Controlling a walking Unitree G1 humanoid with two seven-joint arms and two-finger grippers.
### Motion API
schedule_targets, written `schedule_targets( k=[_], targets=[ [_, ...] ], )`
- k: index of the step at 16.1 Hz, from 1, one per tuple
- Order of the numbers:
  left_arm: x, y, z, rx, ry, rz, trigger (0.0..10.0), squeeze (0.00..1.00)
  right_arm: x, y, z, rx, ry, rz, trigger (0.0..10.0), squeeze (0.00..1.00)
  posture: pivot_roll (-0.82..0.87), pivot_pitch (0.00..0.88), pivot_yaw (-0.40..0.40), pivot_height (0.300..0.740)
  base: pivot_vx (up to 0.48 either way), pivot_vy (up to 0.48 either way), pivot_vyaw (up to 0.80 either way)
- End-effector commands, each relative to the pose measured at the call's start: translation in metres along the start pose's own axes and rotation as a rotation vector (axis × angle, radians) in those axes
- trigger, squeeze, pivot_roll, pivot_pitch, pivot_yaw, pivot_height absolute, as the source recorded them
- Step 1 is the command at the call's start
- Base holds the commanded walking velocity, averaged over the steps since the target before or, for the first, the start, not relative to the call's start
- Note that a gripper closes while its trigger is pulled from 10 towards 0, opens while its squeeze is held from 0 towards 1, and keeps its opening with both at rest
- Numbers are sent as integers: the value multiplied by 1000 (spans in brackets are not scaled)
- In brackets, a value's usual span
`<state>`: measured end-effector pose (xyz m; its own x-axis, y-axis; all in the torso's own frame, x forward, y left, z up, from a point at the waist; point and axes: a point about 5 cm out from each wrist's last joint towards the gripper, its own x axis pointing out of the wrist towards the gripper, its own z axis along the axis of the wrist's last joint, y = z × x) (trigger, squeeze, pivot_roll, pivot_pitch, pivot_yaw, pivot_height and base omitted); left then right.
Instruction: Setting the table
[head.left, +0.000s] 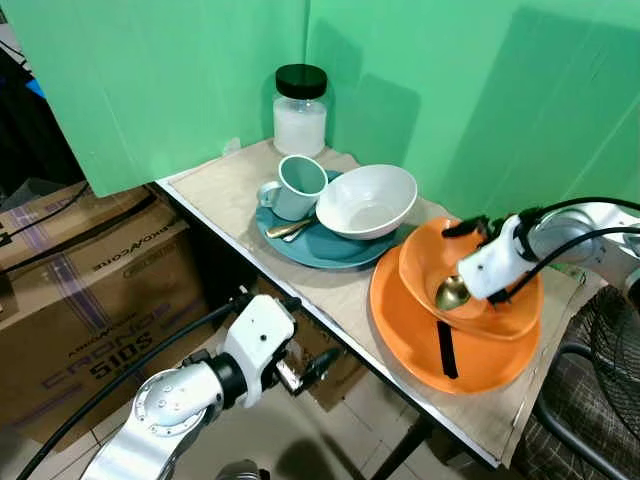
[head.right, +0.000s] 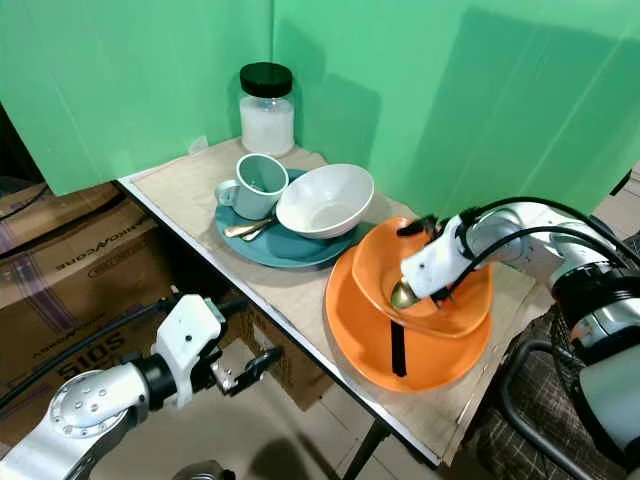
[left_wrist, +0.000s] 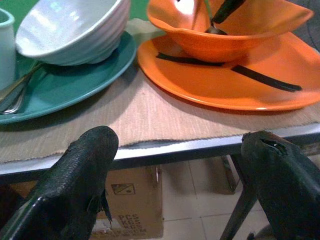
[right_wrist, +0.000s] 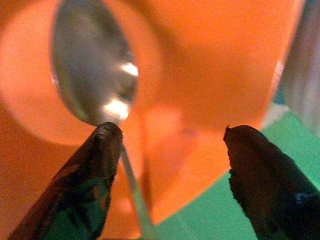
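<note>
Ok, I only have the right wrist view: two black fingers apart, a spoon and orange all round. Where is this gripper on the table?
Observer: The right gripper reaches into an orange bowl, which sits on an orange plate at the right end of the table.
Operator: Any other tableware nearby?
Observer: Yes. To its left, a teal plate carries a white bowl, a pale green mug and a second spoon.
Operator: And the other arm?
Observer: The left gripper is open, below the table's near edge and facing it.
</note>
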<state>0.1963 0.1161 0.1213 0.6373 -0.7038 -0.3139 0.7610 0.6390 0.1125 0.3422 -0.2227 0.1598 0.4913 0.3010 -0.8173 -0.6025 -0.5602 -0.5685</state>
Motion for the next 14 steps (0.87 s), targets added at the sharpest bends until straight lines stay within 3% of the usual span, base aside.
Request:
schedule_targets(
  k=[1, 3, 5, 6, 8, 11, 14],
  targets=[
    [0, -2, 4, 7, -7, -26, 10000, 0, 0, 1, -1, -34, -4, 28, 0, 0, 101, 0, -39, 740, 0, 0, 0],
    [-1, -2, 4, 11, -2, -32, 10000, 0, 0, 0, -2, -71, -2, 50, 0, 0, 101, 0, -41, 740, 0, 0, 0],
    [-1, -2, 4, 12, 5, -39, 10000, 0, 1, -1, -7, -87, 32, 78, 1451, 0, 100, 0, -41, 740, 0, 0, 0],
    [-1, -2, 4, 12, 5, -40, 10000, 0, 1, -1, -7, -91, 37, 80, 1451, 0, 99, 0, -41, 740, 0, 0, 0],
    [-1, -2, 5, 13, 7, -44, 10000, 0, 4, -9, -8, -120, 64, 85, 2706, 0, 99, 0, -40, 740, 0, 0, 0],
    [0, -3, 5, 14, 7, -46, 10000, 0, 7, -10, -7, -167, 79, 148, 3373, 0, 100, 0, -49, 740, 0, 0, 0],
    [0, -4, 4, 13, 11, -45, 10000, 0, 14, -12, -3, -215, 85, 198, 3216, 0, 103, 0, -57, 740, 0, 0, 0]
  ],
)
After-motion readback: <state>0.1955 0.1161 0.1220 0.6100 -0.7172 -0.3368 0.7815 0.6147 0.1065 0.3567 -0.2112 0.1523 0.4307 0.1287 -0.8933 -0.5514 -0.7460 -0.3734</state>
